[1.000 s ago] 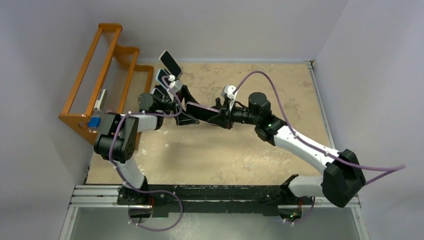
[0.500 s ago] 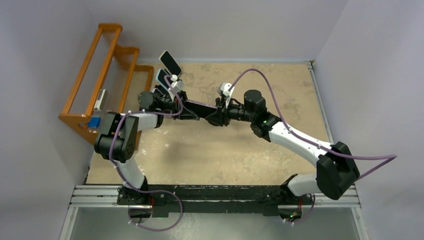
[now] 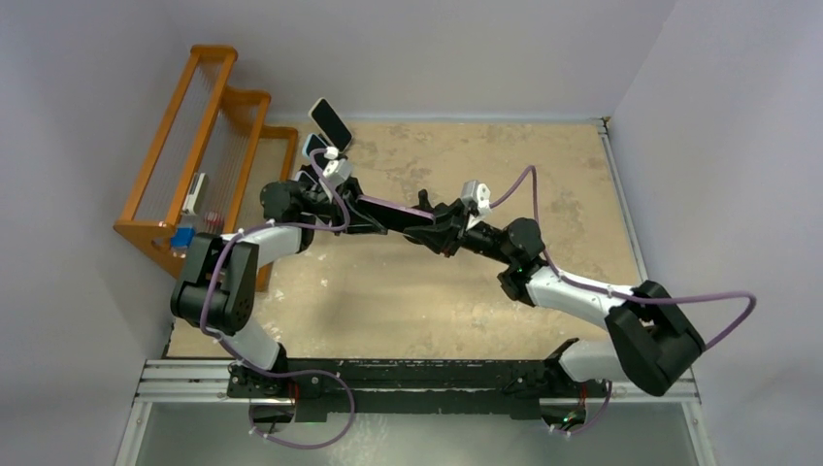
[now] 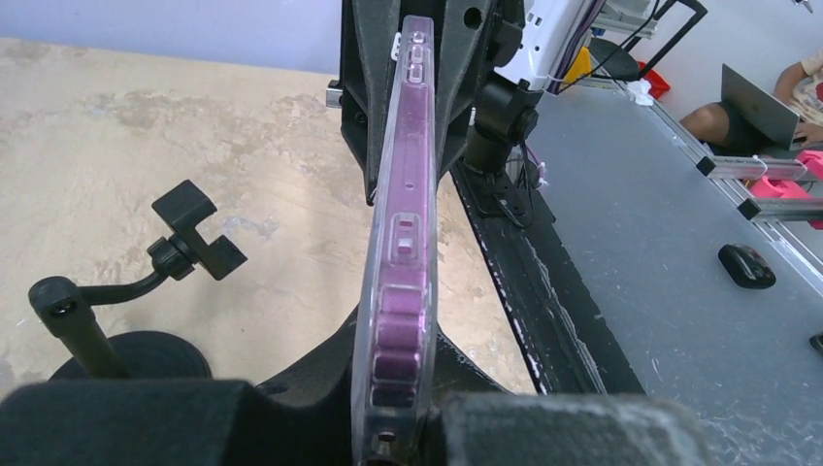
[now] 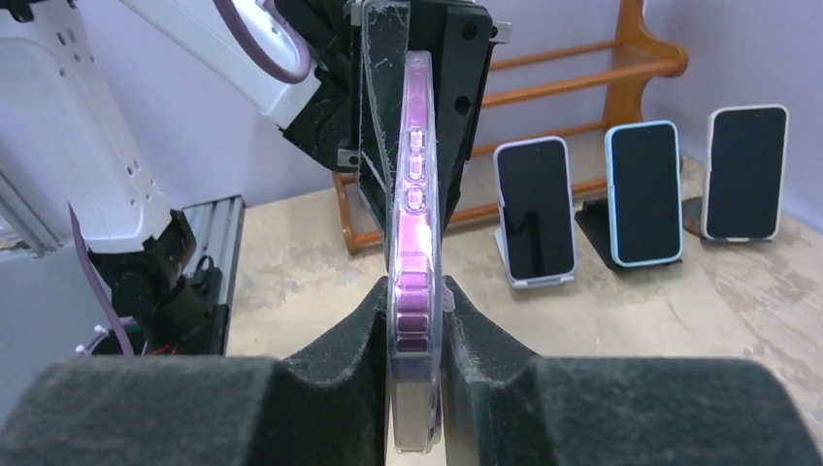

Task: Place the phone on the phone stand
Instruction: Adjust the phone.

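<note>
Left wrist view: phone (image 4: 398,243) runs lengthwise bottom to top, pinched at both ends by left claw (image 4: 393,393) and right claw (image 4: 412,78); stand (image 4: 184,243) sits lower left.

A phone (image 3: 390,208) is held above the table (image 3: 466,301), spanning between the left tool (image 3: 351,204) and the right tool (image 3: 427,225). Propped phones (image 3: 330,121) are seen beside an orange rack (image 3: 194,136) at far left.

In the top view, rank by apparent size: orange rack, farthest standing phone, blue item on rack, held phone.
1. orange rack
2. farthest standing phone
3. blue item
The held phone is partly hidden, so I leave it unranked.
</note>
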